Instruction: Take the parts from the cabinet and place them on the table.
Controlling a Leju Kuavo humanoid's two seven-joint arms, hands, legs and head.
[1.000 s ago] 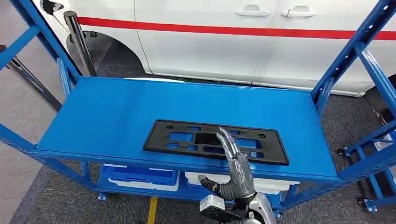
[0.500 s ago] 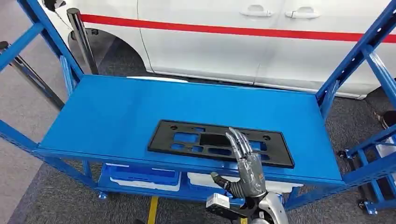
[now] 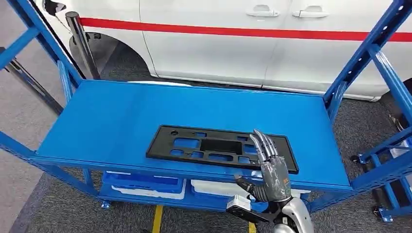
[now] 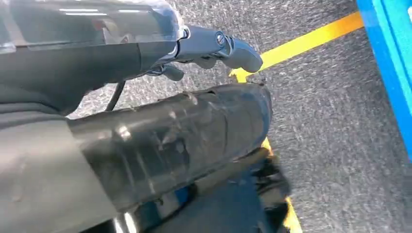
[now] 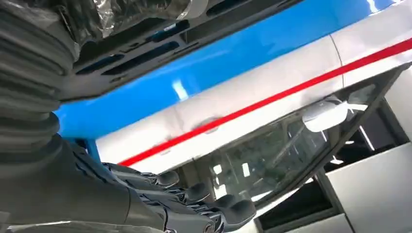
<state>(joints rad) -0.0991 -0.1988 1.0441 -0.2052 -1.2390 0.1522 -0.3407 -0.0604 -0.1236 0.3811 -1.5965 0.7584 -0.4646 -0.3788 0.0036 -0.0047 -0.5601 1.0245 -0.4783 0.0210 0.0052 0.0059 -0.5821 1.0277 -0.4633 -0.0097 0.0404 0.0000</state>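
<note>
A flat black plastic part [image 3: 214, 145] with several cut-outs lies on the top shelf of the blue cabinet [image 3: 121, 116], near its front edge. My right hand [image 3: 269, 167] is raised in front of that edge, fingers straight and thumb out to the side, its fingertips over the part's right end; it holds nothing. The right wrist view has the part [image 5: 145, 43] close above the hand's fingers [image 5: 194, 204], with the blue shelf [image 5: 218, 63] behind. My left hand [image 4: 218, 46] hangs beside my body over grey carpet, holding nothing.
Blue uprights [image 3: 369, 53] frame the shelf on both sides. Blue bins [image 3: 143, 183] and a white bin [image 3: 214, 187] sit on the lower shelf. A white car [image 3: 218, 48] with a red stripe stands behind, a metal post [image 3: 80, 43] at the left. A yellow floor line [image 3: 158, 221] runs below.
My right hand has moved to the right along the part, from its middle to its right end. The view has swayed slightly; the part lies where it was.
</note>
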